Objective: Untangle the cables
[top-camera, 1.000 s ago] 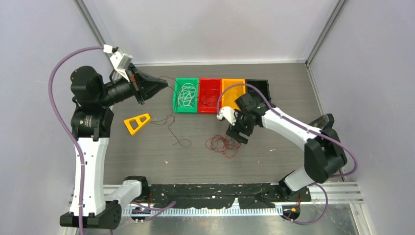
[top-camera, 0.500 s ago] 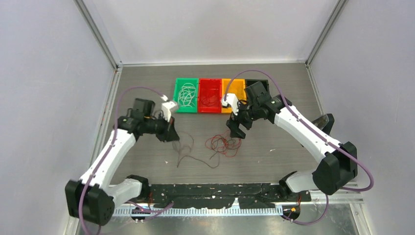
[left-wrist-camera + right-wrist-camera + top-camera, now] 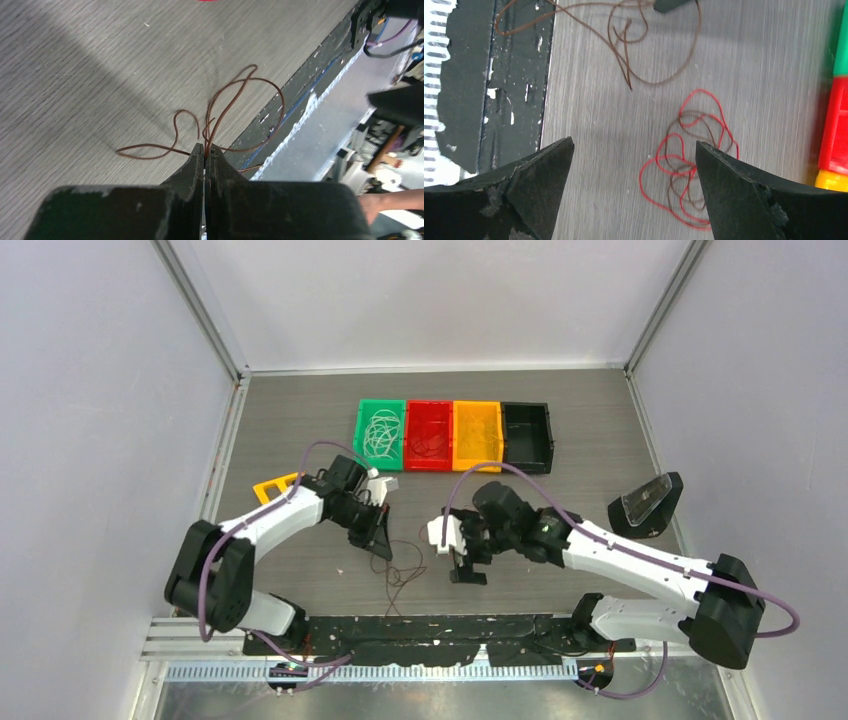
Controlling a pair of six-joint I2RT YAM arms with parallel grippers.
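The grey wood-grain worktop (image 3: 300,420) carries everything. The left arm (image 3: 270,525) reaches in low from the left and the right arm (image 3: 620,555) from the right, so their fingers point toward each other near the front edge.

Beyond both sets of fingers, at the back, four trays stand side by side and touching: a green tray (image 3: 361,435), a red tray (image 3: 428,466), an orange tray (image 3: 476,406) and a black tray (image 3: 527,436). A black stand (image 3: 645,508) sits well to the right of the right fingers, and a yellow triangular piece (image 3: 272,485) lies behind the left fingers.

The left fingers (image 3: 205,147) are pressed together on a brown cable (image 3: 210,117), whose loops spread over the worktop ahead of the tips and reach the dark front rail.

The right fingers (image 3: 634,142) stand wide apart, gripping nothing. A red-and-brown tangle (image 3: 684,167) lies on the worktop between them, nearer the right-hand tip.

Whitish cables (image 3: 381,433) curl inside the green tray, and a thin dark one (image 3: 430,447) in the red.
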